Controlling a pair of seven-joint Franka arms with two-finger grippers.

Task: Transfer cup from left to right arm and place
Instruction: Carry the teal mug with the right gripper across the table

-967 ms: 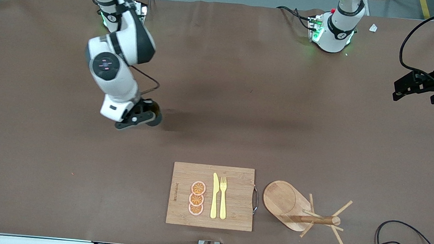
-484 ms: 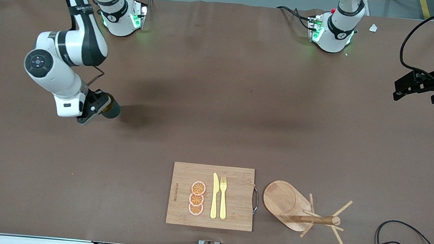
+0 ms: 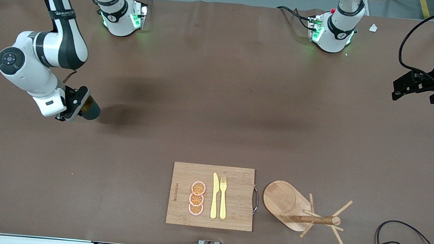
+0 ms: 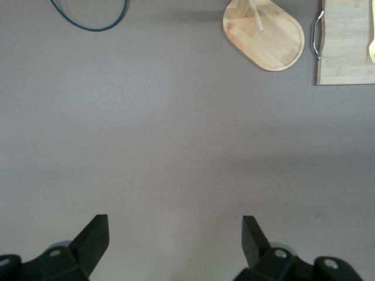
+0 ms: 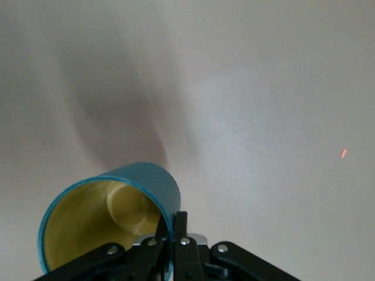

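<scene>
The right end effector (image 3: 78, 104) is pinched on one wall of the cup (image 3: 91, 110), tilted above the bench (image 3: 218, 110) at nine o'clock; so thin a rim grip risks the cup twisting or toppling on release. The left end effector (image 3: 416, 86), jaws apart, waits at three o'clock.

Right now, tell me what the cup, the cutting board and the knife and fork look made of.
The cup: likely glazed ceramic or plastic; smooth teal outside, glossy yellow inside.
The cutting board: bamboo or wood; matte, pale striped grain, with a metal handle.
The knife and fork: probably plastic; uniform opaque yellow.
</scene>
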